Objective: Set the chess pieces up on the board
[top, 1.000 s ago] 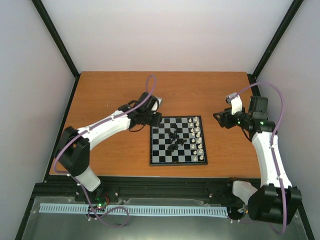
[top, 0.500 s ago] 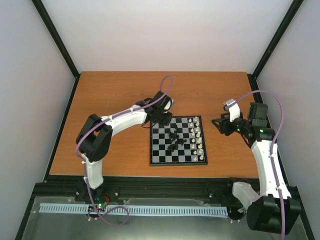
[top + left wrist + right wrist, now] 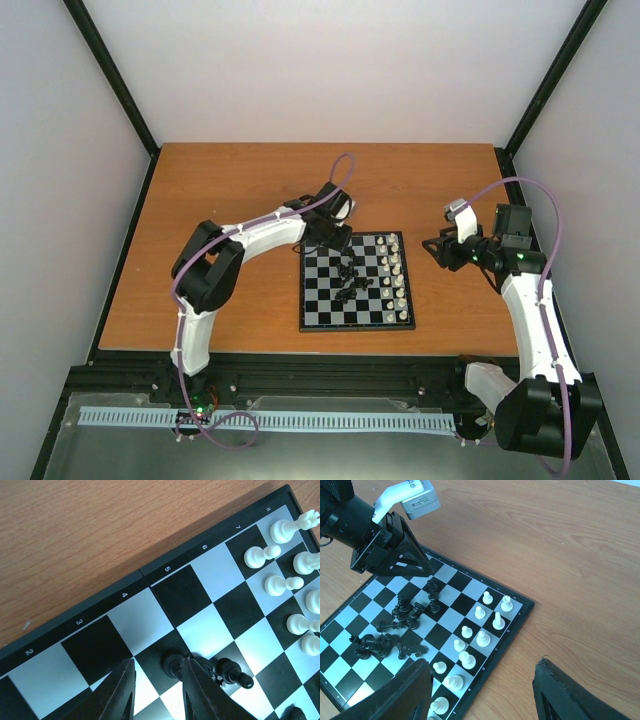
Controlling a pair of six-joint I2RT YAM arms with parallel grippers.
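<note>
The board [image 3: 320, 310] lies on the table right of centre. White chess pieces [image 3: 396, 280] stand in two columns along its right side, also seen in the right wrist view [image 3: 480, 612]. Black chess pieces [image 3: 347, 280] lie heaped in the middle, several toppled [image 3: 395, 630]. My left gripper [image 3: 335, 242] hangs over the board's far left part. It is open, with one black piece between its fingers [image 3: 117, 695], by the right fingertip, and another just outside that finger. My right gripper [image 3: 437, 250] hovers open beside the board's right edge [image 3: 520, 611], holding nothing.
The wooden table [image 3: 230, 200] is enclosed by white walls and black frame posts [image 3: 115, 80]. A metal rail [image 3: 270, 420] runs along the near edge behind the arm bases. Bare wood surrounds the board on all sides.
My left arm swung right, bringing its gripper from beside the board to over its far left corner, and its jaws narrowed. My right gripper shifted slightly left and closed a little.
</note>
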